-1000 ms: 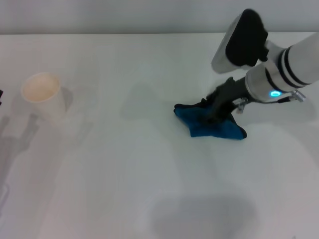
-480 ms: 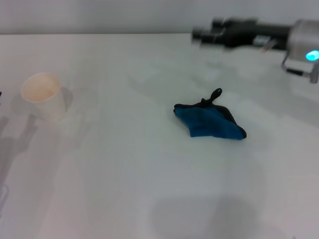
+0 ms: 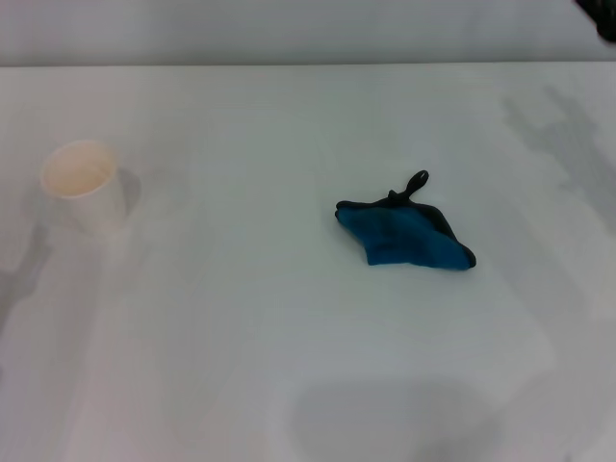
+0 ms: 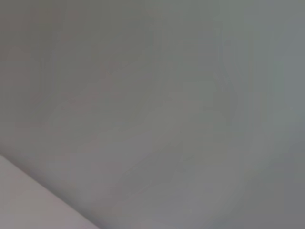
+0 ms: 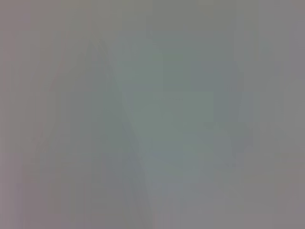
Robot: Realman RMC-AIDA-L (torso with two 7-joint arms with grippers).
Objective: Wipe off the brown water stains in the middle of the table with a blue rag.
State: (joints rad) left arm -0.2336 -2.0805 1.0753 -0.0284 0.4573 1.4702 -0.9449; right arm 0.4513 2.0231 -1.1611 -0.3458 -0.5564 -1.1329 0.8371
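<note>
Blue rag: crumpled in a heap on the table, right of centre, black loop raised at its far edge, nothing touching it. White paper cup: upright, well apart at the left. Brown stains: none discernible. Dark sliver at far right corner, possibly the right arm; gripper opening and hold cannot be determined. Wrist views: featureless grey.

A: Setting, type?
B: Bare test bench or lab-style workspace; nothing homely about it.
A: Evidence?
B: One wide, plain white table filling the frame, with a pale blank wall along the top edge. Contents: a paper cup at the left and a blue rag right of centre.
</note>
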